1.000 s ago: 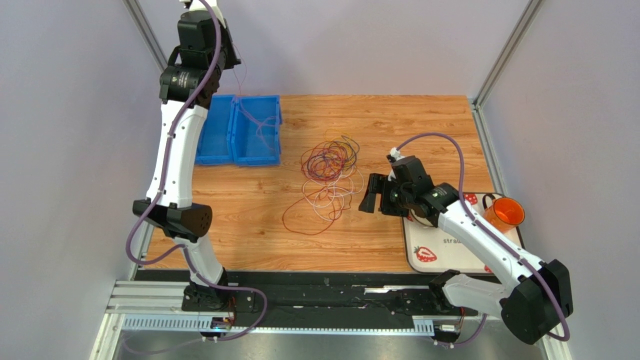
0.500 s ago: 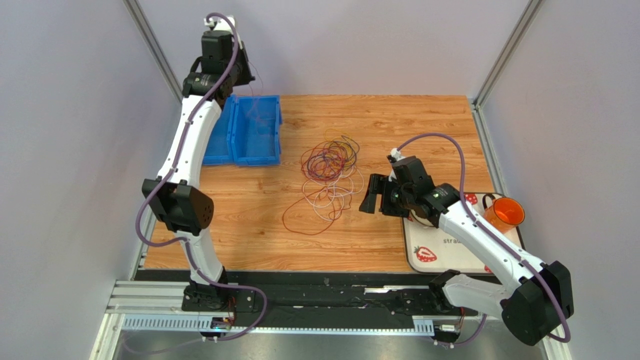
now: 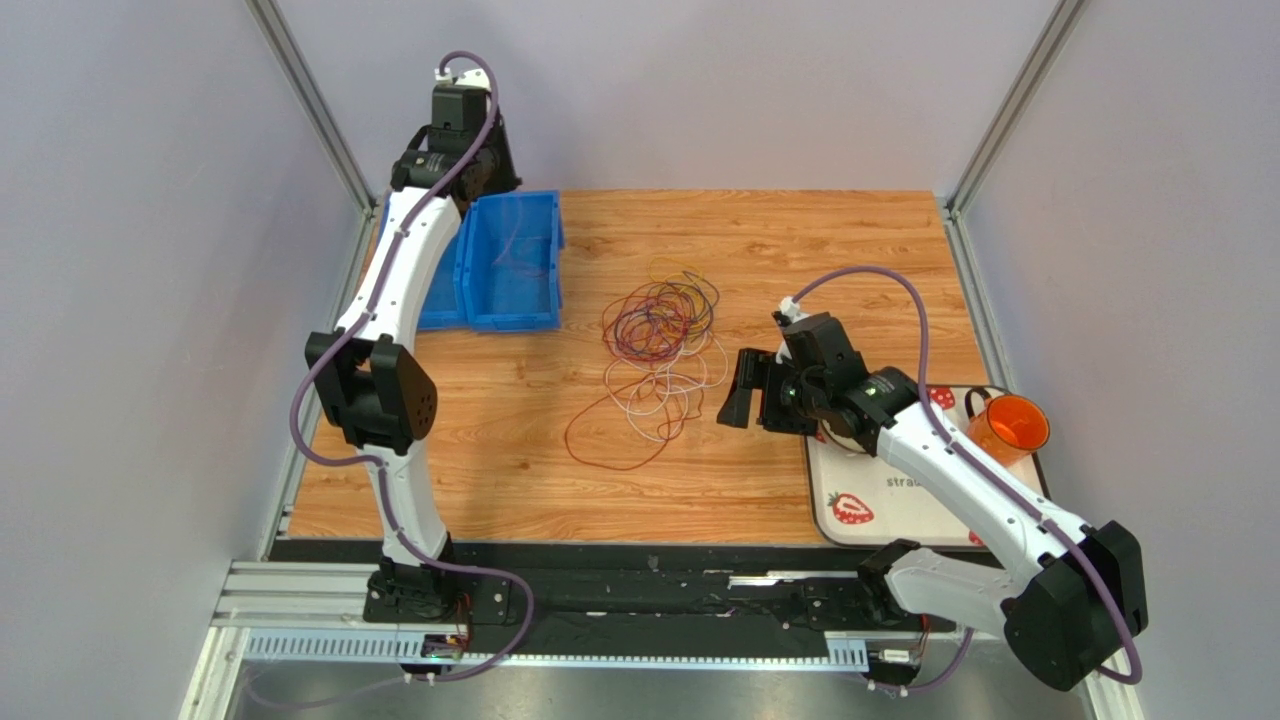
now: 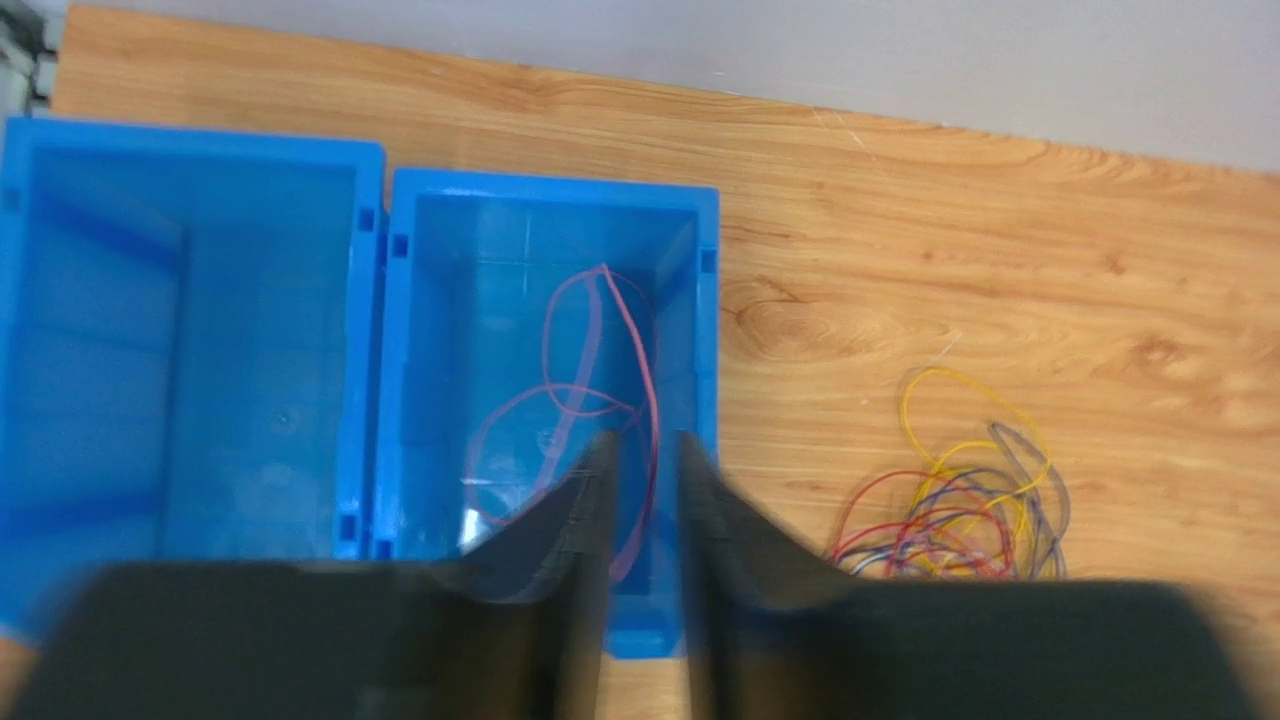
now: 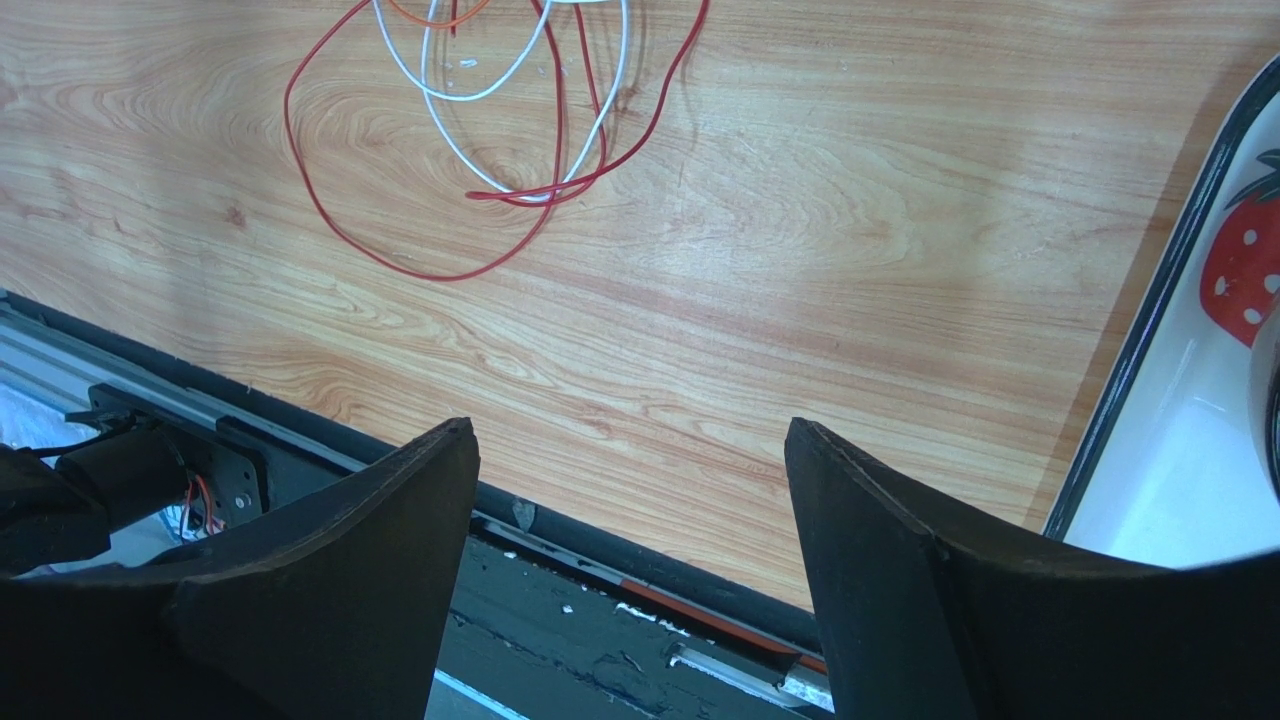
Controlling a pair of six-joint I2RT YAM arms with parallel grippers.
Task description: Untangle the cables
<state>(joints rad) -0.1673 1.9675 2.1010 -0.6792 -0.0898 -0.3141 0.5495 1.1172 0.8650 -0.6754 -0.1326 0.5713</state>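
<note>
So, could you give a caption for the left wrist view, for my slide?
Left claw above the right blue bin, which contains a pink-red cable loop; tangled cables lie on the table.

Two bins [image 4: 196,375] — one cup [image 3: 1017,425], tray [image 3: 902,518], cable tangle [image 3: 658,323]

cables [image 3: 657,320] | form: thin flexible wire loops; red, purple, yellow, white, orange, dark | state: tangled in one loose heap | location: flat on table [image 3: 842,255], mid-surface | spread: white and red loops trail toward near edge | separate: pink-red cable [image 4: 651,420] lying curled inside right blue bin [image 4: 549,183]
</note>
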